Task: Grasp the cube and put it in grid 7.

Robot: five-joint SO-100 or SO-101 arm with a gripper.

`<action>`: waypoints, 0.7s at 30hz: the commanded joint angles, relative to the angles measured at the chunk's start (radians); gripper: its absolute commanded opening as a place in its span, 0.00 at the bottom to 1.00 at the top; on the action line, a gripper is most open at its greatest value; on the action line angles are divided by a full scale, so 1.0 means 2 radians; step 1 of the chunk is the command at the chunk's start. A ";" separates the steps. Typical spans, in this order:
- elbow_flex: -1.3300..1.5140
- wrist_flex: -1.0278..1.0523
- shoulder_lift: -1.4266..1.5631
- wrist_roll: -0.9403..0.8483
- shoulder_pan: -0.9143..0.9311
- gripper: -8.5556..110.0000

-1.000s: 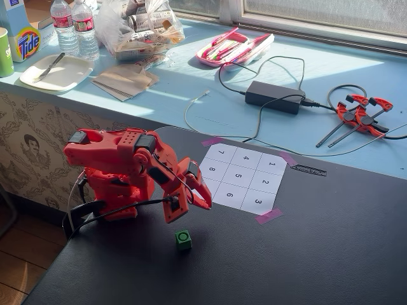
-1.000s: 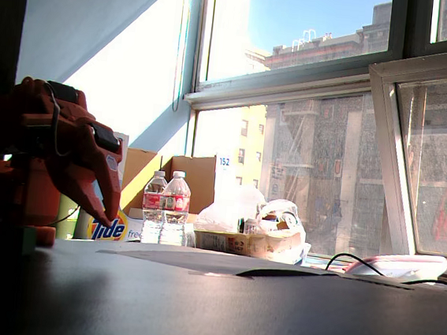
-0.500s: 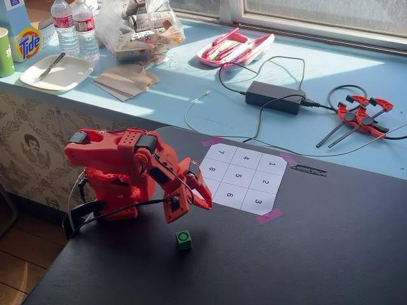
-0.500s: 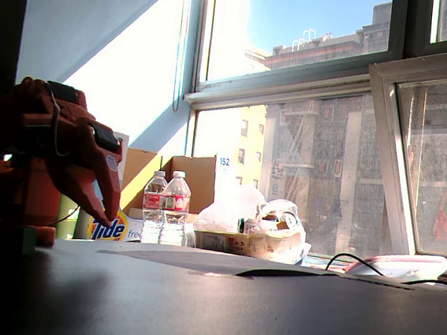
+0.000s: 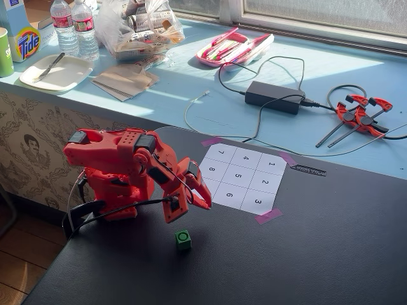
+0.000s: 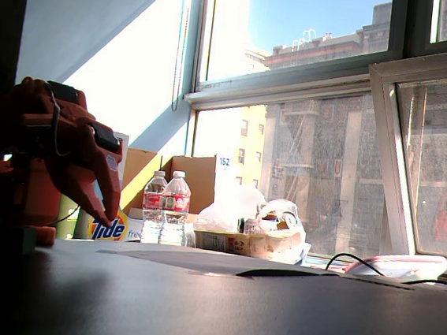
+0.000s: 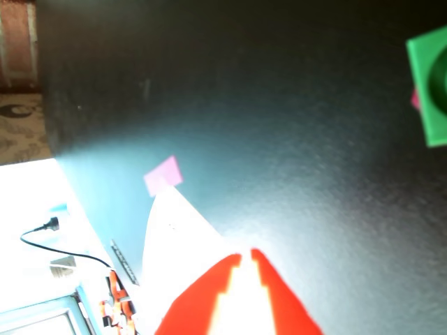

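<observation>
Reaching for the cube (image 5: 183, 238) | gripper (image 5: 191, 203) just beyond it, fingers nearly closed, empty | judged: open wide, descend straddling cube squarely

Upper left of a fixed view: two water bottles (image 5: 74, 25) beside a white plate (image 5: 56, 72); a black power brick (image 5: 275, 96) sits upper centre, red clamps (image 5: 362, 113) far right.

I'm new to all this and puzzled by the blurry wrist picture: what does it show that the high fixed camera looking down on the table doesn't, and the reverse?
Only the wrist view shows the gripper fingertips close up, nearly together, nothing between them. Only the fixed view shows the red arm, the paper's numbers including grid 7, and the cube's ring mark whole. Both show the cube, the white sheet and purple tape.
</observation>
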 commanded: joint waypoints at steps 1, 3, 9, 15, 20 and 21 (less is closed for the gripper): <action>0.037 0.002 0.005 0.004 -0.002 0.07; 0.037 0.002 0.005 0.003 -0.002 0.07; 0.037 0.002 0.005 0.004 -0.002 0.07; 0.037 0.002 0.005 0.006 0.000 0.07; 0.037 0.002 0.005 0.006 -0.001 0.07; 0.037 0.002 0.005 0.007 -0.001 0.07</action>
